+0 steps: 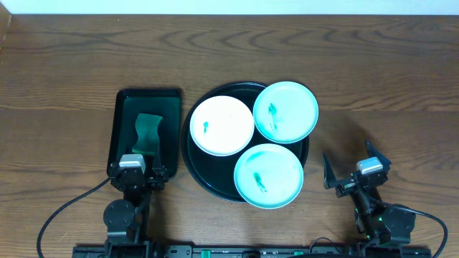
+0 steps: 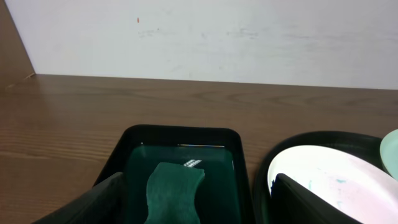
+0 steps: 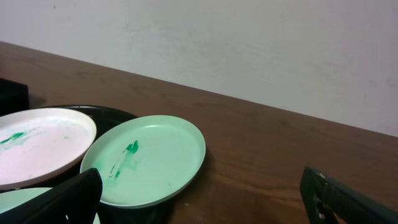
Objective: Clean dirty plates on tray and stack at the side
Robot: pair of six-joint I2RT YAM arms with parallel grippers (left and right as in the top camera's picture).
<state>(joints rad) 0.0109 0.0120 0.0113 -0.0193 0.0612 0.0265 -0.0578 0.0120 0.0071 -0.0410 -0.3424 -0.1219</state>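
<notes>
Overhead, three plates crowd the tray (image 1: pixel 208 175): a white plate (image 1: pixel 221 125) at its left, a far mint plate (image 1: pixel 286 111) hanging over the right rim, and a near mint plate (image 1: pixel 269 175) hanging over the near rim. Each has a green smear at its centre. The plates sit edge to edge, and I cannot tell whether the far mint plate rides on the white one's rim. No plate is stacked at the side yet, so the whole task looks undone.

Just left of the tray is a small tray (image 1: pixel 169 118) holding a sponge (image 1: pixel 147 132), a wavy green piece lying along its length. The left gripper (image 2: pixel 198 186) hangs at the small tray's near end, fingers spread wide and holding nothing. The right gripper (image 1: pixel 349 163) is over bare table (image 1: pixel 387 86) to the right of the plates, fingers also wide apart and empty.

The step in hand is probably fetching the sponge with the left gripper. To do it well:
- Come straight down over the sponge's narrow waist.
- Keep both fingers inside the small tray's walls.
- Close across the width, not the length.
- Lift clear of the rim before swinging right to the white plate.

The right gripper could pin the far mint plate's overhanging edge so the wiping does not push the plates around.
</notes>
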